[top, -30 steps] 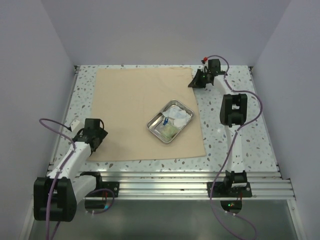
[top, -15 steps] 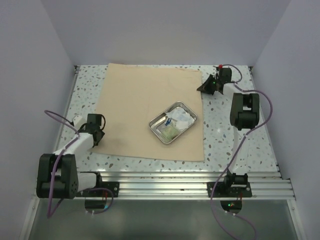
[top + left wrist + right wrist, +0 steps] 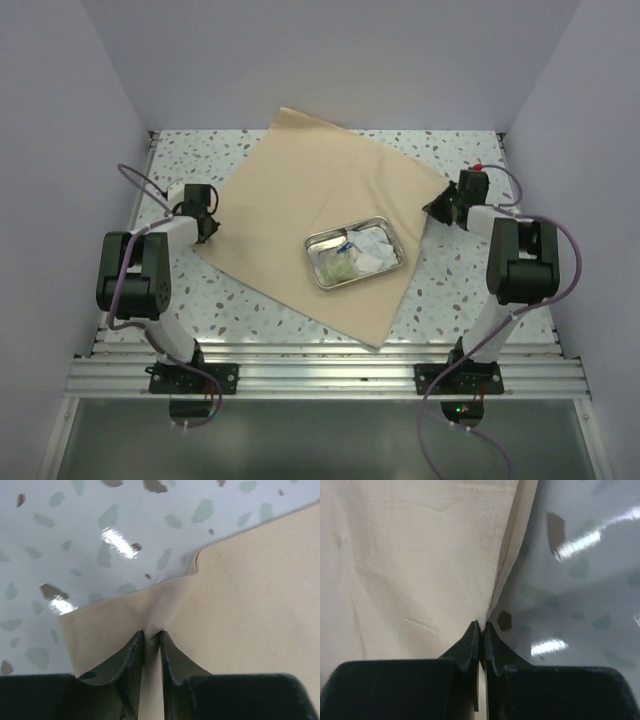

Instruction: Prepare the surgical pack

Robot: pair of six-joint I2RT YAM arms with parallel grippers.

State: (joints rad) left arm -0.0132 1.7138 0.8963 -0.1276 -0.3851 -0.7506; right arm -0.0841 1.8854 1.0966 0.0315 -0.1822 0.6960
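Jaws of the left gripper (image 3: 151,635): slightly open on a pinch of tan wrap sheet (image 3: 240,595). The cloth puckers into a small ridge between them, right at the sheet's left corner. The hem beside it is curled over.

Jaws of the right gripper (image 3: 481,625): fully closed on a thin fold at the opposite, right-hand corner, with the cloth edge rising out of the tips in a taut crease.

Overhead view: both grips are low, at worktop (image 3: 450,290) level, one on each side. The sheet lies as a diamond, with one corner towards the arm bases and one riding up against the back wall.

Judgement: gripping opposite corners lets the two arms steer the whole sheet and keep it flat. A diamond lay puts a corner in front for an envelope fold.

The steel tray (image 3: 345,229) sits on the sheet, somewhat right of its middle, nearer the right gripper. It holds white gauze packets (image 3: 372,250) and some small items too fine to name.

Judgement: the tray's weight pins the cloth, so any pull on the corners drags the tray with it.
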